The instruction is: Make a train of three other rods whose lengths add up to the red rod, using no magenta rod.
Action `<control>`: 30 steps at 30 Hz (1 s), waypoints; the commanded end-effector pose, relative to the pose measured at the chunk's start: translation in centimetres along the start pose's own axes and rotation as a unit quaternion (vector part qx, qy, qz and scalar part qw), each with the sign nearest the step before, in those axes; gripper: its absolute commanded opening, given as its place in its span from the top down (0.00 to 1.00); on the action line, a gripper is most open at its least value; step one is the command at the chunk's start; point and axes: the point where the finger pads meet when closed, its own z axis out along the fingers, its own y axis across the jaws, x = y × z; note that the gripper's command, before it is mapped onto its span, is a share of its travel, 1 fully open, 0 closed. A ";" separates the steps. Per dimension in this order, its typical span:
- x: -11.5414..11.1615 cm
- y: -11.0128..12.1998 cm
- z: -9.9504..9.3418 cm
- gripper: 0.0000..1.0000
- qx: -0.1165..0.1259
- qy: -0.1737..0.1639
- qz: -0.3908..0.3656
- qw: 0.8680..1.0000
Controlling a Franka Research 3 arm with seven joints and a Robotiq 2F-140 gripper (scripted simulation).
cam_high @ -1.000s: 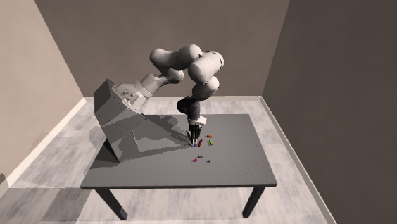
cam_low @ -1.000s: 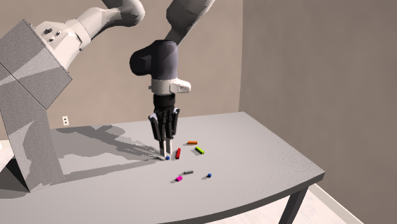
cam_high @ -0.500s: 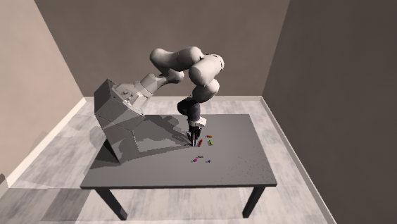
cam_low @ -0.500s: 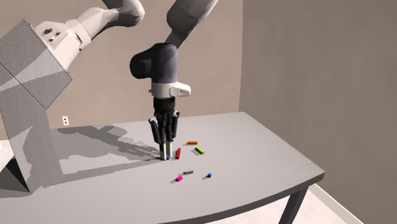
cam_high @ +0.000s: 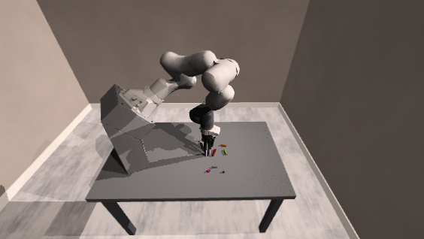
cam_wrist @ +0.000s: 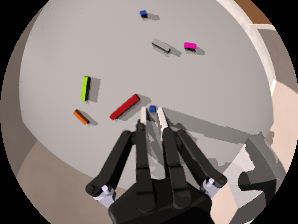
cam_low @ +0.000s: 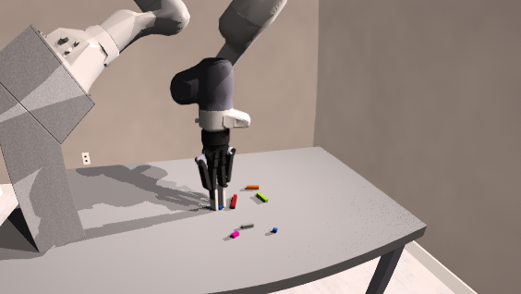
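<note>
My gripper (cam_low: 217,205) points straight down with its fingertips at the table top, just left of the red rod (cam_low: 234,201). The fingers stand narrowly open. A small blue rod (cam_low: 221,207) lies on the table at the fingertips; in the wrist view it (cam_wrist: 152,110) shows between the two tips of the gripper (cam_wrist: 153,117). I cannot see the fingers pressing on it. The orange rod (cam_low: 252,187) and the lime rod (cam_low: 261,197) lie to the right of the red rod. The grey rod (cam_low: 247,226) and a second blue rod (cam_low: 274,229) lie nearer the front.
A magenta rod (cam_low: 235,234) lies just left of the grey rod, close to its end. The robot's grey base block (cam_low: 32,139) stands at the table's left side. The table's front edge (cam_low: 323,268) is well away from the rods.
</note>
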 end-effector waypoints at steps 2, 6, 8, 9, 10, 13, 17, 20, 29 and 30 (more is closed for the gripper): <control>0.1 -0.1 0.1 0.85 0.001 0.001 -0.001 1.000; 0.1 -0.1 0.1 0.85 0.001 0.001 -0.001 1.000; 0.1 -0.1 0.1 0.85 0.001 0.001 -0.001 1.000; 0.1 -0.1 0.1 0.85 0.001 0.001 -0.001 1.000; 0.1 -0.1 0.1 0.85 0.001 0.001 -0.001 1.000; 0.1 -0.1 0.1 0.85 0.001 0.001 -0.001 1.000; 0.1 -0.1 0.1 0.85 0.001 0.001 -0.001 1.000; 0.1 -0.1 0.1 0.85 0.001 0.001 -0.001 1.000; 0.1 -0.1 0.1 0.97 0.001 0.001 -0.001 1.000; 0.1 -0.1 0.1 0.97 0.001 0.001 -0.001 1.000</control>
